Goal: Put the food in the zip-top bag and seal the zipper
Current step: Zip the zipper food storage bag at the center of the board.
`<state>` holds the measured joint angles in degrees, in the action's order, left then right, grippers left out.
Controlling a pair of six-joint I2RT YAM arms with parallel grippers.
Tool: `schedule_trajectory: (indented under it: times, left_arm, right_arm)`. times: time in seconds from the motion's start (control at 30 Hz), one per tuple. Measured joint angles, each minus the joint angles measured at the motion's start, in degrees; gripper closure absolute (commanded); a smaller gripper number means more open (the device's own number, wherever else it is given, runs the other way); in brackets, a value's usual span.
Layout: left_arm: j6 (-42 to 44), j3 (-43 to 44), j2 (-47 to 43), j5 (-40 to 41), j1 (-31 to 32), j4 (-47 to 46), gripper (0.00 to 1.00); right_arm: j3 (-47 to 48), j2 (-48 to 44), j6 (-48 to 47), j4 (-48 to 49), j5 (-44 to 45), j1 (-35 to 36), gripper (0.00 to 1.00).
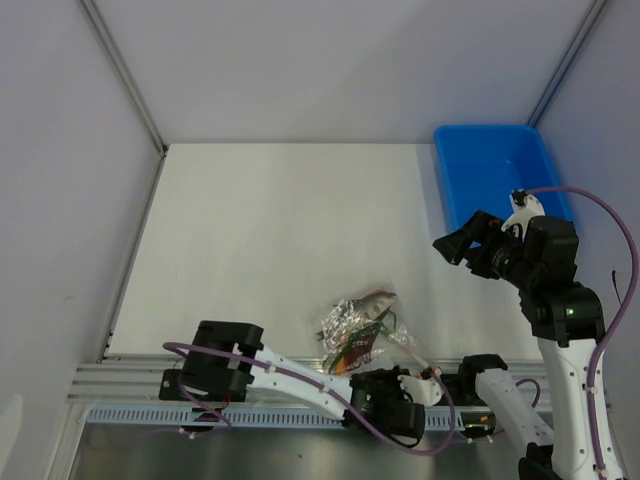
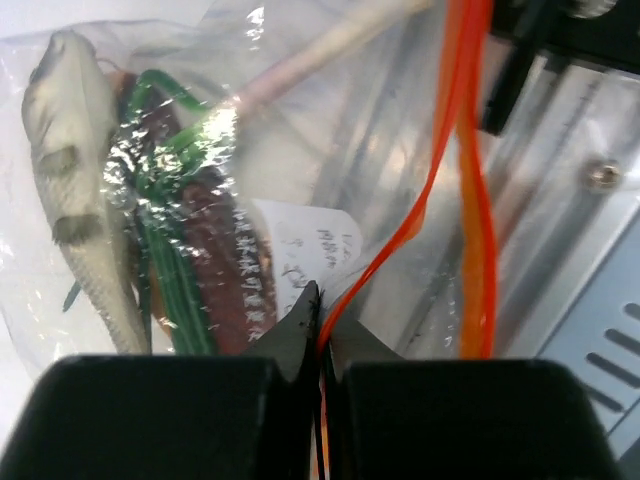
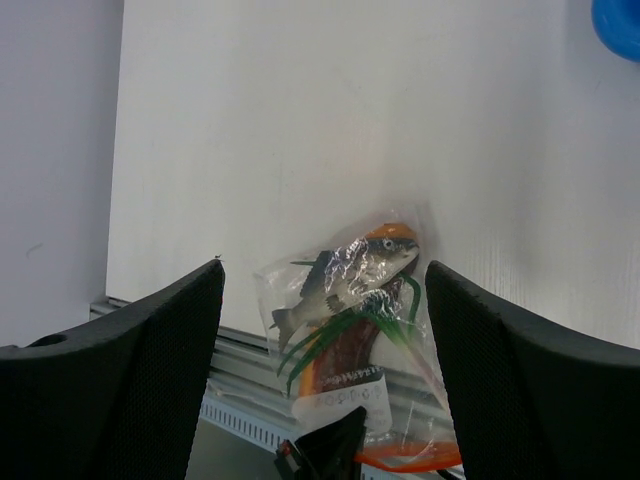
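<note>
Pinching the thin orange-red zipper strip (image 2: 468,60), the left gripper (image 2: 321,322) has its jaws shut tight on it, right at the mouth of the crinkly clear plastic bag (image 1: 352,322). I think it holds the strip there so it can press along it and shut the bag.

The bag lies at 6 o'clock on the white bench (image 1: 280,230), by the near edge. Its mouth points toward the arms, so the strip is easy to reach.

The food is inside the bag. I count one grey-brown toy fish (image 2: 75,200) and one orange bun piece with a dark red stripe (image 2: 225,270). There is also a bunch of long green leaf strips (image 2: 165,270), too close together to count. One white label (image 2: 312,240) shows there too.

The two sides of the strip look apart in places, so the bag does not seem sealed yet.

The right gripper (image 1: 458,240) is wide open and holds nothing. It hangs at 2 o'clock, beside the blue plastic tray (image 1: 487,130), maybe so it is out of the way.

There is one bag, one tray and two grippers.
</note>
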<state>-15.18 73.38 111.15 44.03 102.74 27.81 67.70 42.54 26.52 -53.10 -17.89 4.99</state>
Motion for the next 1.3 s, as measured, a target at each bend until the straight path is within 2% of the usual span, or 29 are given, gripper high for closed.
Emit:
schedule_trajectory:
  times: [0.07,0.2,0.43,0.53,0.63,0.83,1.07,1.3]
  left_arm:
    - [0.1,-0.3,-2.3,-1.9,-2.0,0.7,1.00]
    - [0.2,0.8,-12.3,-11.4,-9.6,4.6,0.99]
    - [0.1,17.4,-27.7,-31.5,-30.9,11.9,0.99]
    - [-0.7,18.9,-30.2,-40.9,-41.4,12.9,1.00]
    - [-1.6,17.1,-28.5,-47.9,-47.9,13.5,0.99]
    - [-3.3,6.1,-24.6,-57.9,-49.0,12.5,0.99]
    - [-3.4,8.8,-21.6,-59.6,-49.8,12.3,0.99]
    - [-3.3,9.2,-28.0,-59.4,-49.9,11.9,0.99]
  right_arm:
    - [0.0,0.1,0.0,-0.2,0.0,0.0,0.16]
    - [0.1,1.0,-0.5,-1.0,0.0,0.0,0.15]
    - [2.6,5.1,-2.1,-1.1,-1.2,0.0,0.15]
    - [3.1,6.1,-2.6,-0.3,-2.1,0.0,0.15]
    - [3.1,7.3,-2.9,0.7,-3.0,0.0,0.15]
    - [2.5,9.4,-2.8,3.2,-5.0,0.5,0.15]
    - [2.4,12.2,-3.0,4.7,-5.1,3.7,0.15]
    - [0.7,11.6,-5.2,5.5,-5.2,6.4,0.16]
